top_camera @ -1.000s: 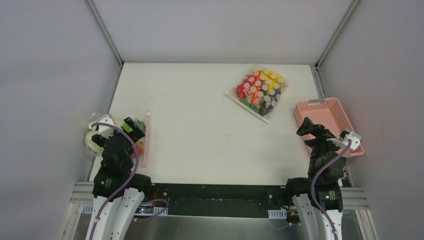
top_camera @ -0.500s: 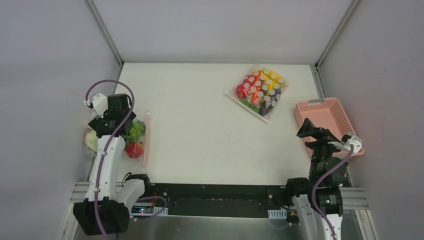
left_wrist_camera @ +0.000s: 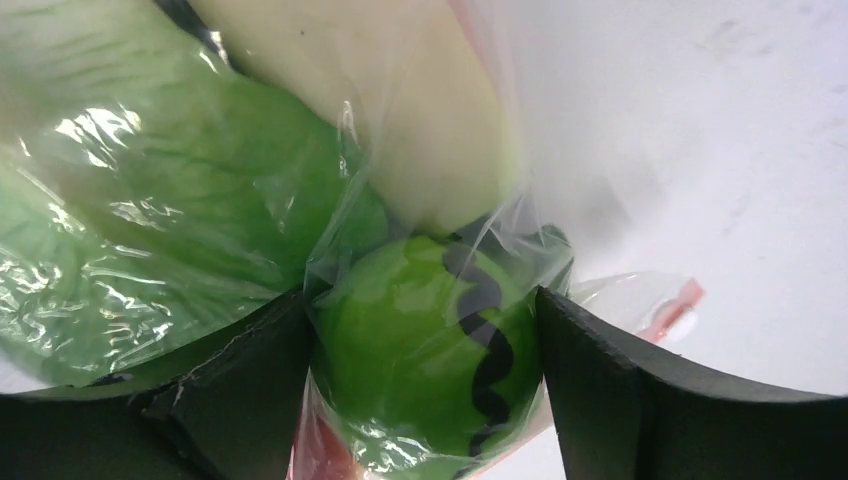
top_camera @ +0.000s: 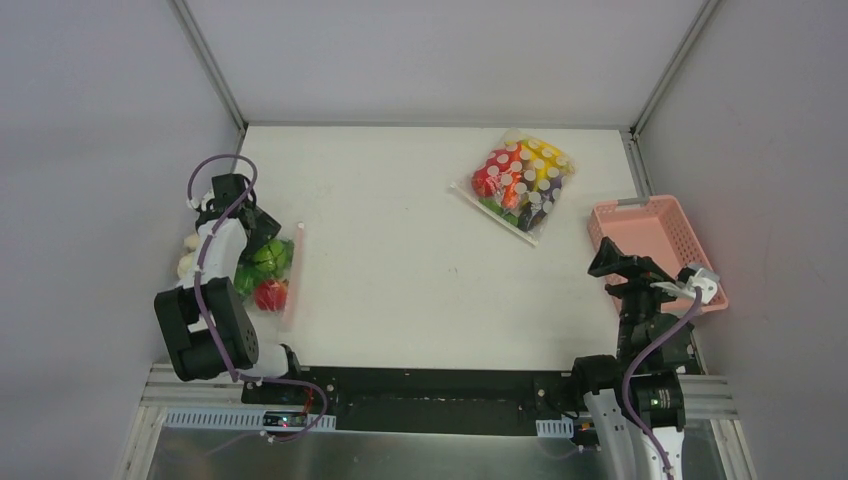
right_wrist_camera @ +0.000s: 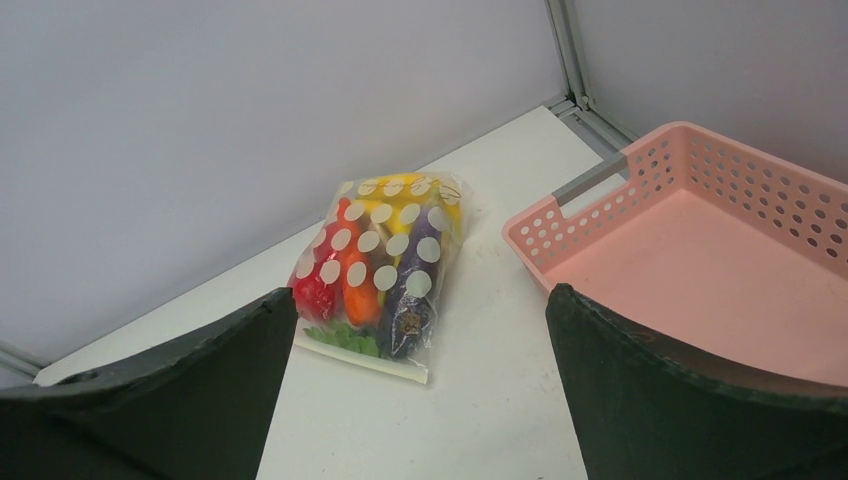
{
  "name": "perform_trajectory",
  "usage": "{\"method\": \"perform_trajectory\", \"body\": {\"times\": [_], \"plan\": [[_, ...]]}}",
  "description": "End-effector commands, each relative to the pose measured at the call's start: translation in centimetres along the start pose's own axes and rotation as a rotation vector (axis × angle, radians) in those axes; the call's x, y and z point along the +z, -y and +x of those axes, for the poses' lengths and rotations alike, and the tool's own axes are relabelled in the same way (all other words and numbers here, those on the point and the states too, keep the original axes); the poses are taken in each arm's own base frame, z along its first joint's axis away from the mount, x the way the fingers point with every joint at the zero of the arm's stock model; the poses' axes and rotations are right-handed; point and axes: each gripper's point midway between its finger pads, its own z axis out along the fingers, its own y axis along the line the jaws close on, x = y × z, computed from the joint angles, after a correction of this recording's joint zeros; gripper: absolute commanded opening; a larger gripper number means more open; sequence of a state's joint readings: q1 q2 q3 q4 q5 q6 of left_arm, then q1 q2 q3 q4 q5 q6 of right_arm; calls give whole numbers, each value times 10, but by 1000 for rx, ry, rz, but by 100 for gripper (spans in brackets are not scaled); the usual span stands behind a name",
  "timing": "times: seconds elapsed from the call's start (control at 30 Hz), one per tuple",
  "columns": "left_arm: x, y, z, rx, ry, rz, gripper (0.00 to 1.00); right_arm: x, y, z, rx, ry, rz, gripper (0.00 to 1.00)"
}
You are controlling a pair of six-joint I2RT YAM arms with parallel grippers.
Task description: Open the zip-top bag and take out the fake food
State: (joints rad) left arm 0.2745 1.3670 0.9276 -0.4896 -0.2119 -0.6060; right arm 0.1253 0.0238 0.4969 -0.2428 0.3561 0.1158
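The zip-top bag (top_camera: 283, 300) lies at the table's left edge, its pink-red zip strip (top_camera: 294, 272) facing the table's middle. Inside it are fake food pieces: a red apple (top_camera: 268, 296), a green round fruit (left_wrist_camera: 420, 340) with a black wavy stripe, leafy lettuce (left_wrist_camera: 150, 200) and a white radish (left_wrist_camera: 400, 100). My left gripper (top_camera: 262, 240) is down on the bag. It is open, with its jaws (left_wrist_camera: 425, 380) on either side of the green fruit through the plastic. My right gripper (top_camera: 608, 262) is open and empty (right_wrist_camera: 420, 400) at the right, above the table.
A white-dotted clear bag (top_camera: 520, 185) of red, orange, yellow and purple items lies at the back right and also shows in the right wrist view (right_wrist_camera: 380, 265). A pink basket (top_camera: 655, 245) stands at the right edge, next to my right gripper (right_wrist_camera: 720, 260). Grey walls enclose the table.
My left arm has unfolded from its base and reached forward, bringing its gripper down onto the bag around the green fruit. My right gripper has shifted only slightly.
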Motion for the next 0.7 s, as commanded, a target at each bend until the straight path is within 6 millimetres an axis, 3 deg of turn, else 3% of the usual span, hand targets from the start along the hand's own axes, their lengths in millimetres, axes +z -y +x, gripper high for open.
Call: {"method": "perform_trajectory", "body": {"times": [0.0, 0.2, 0.37, 0.67], "plan": [[4, 63, 29, 19, -199, 284, 72, -1, -12, -10, 6, 33, -60, 100], [-16, 115, 72, 193, -272, 422, 68, -3, -23, -7, 2, 14, -124, 100], [-45, 174, 118, 348, -331, 563, 62, -4, -40, -2, 17, -53, -195, 100], [-119, 252, 179, 508, -340, 767, 62, 3, -59, 40, 17, -449, -170, 100]]}}
